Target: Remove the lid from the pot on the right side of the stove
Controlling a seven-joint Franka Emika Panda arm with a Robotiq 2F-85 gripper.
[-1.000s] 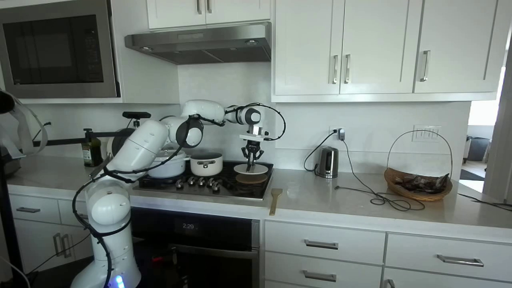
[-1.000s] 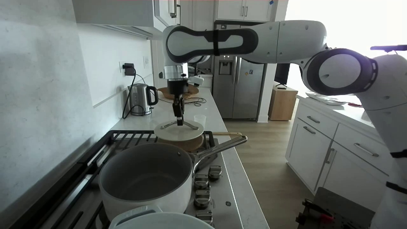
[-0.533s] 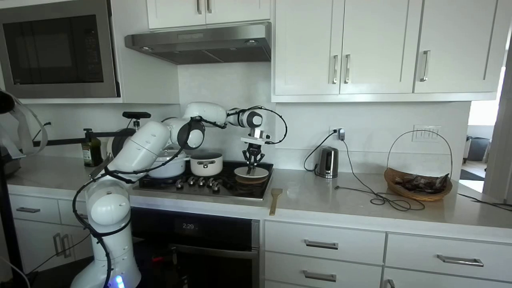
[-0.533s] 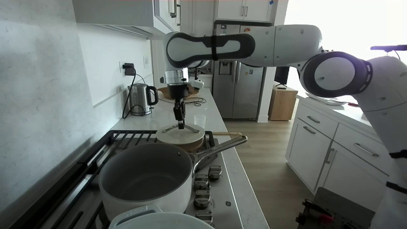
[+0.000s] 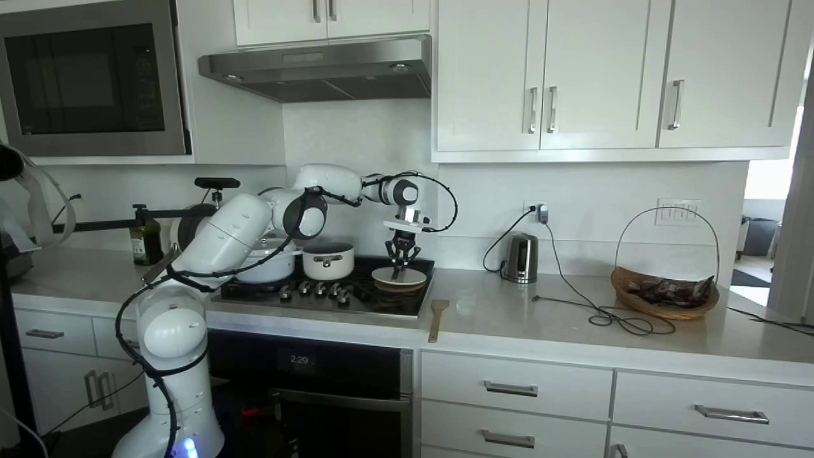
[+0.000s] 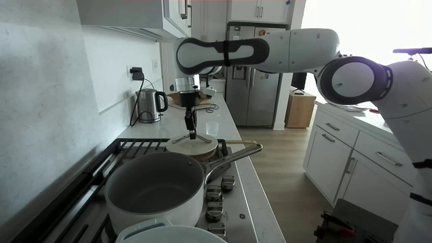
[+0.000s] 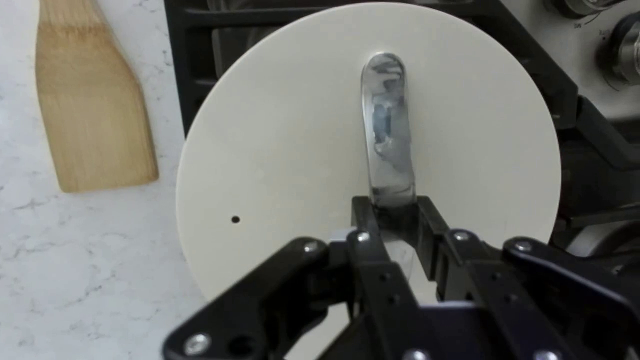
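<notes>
- Gripping the lid (image 7: 310, 160) by its metal handle (image 7: 390, 135), with the gripper (image 7: 393, 202) narrowed to the handle's width and its fingers (image 7: 362, 215) on both sides.
- Holding it roughly flat under the gripper, low over a brown round item (image 6: 206, 156) on the stove (image 5: 381, 303); cannot tell whether touching.
- Covering, in the wrist view, part of the black grate's (image 7: 182, 60) edge left of the gripper; near the wooden spatula (image 7: 95, 110) but apart.
- Near the uncovered pot (image 5: 328, 262), left of the gripper in an exterior view, with its long handle (image 6: 233, 158) pointing frontward.
- With room between the gripper and the wall (image 5: 356, 133), and more up to the range hood (image 5: 318, 70).
- Short of a translucent cup (image 6: 212, 128) beyond the gripper; well apart from the kettle (image 5: 521, 257) and basket (image 5: 664, 312), right of the gripper in an exterior view.
- Alongside pale, grey-veined worktop (image 7: 90, 270); far from a steel fridge (image 6: 253, 98) beyond the gripper.
</notes>
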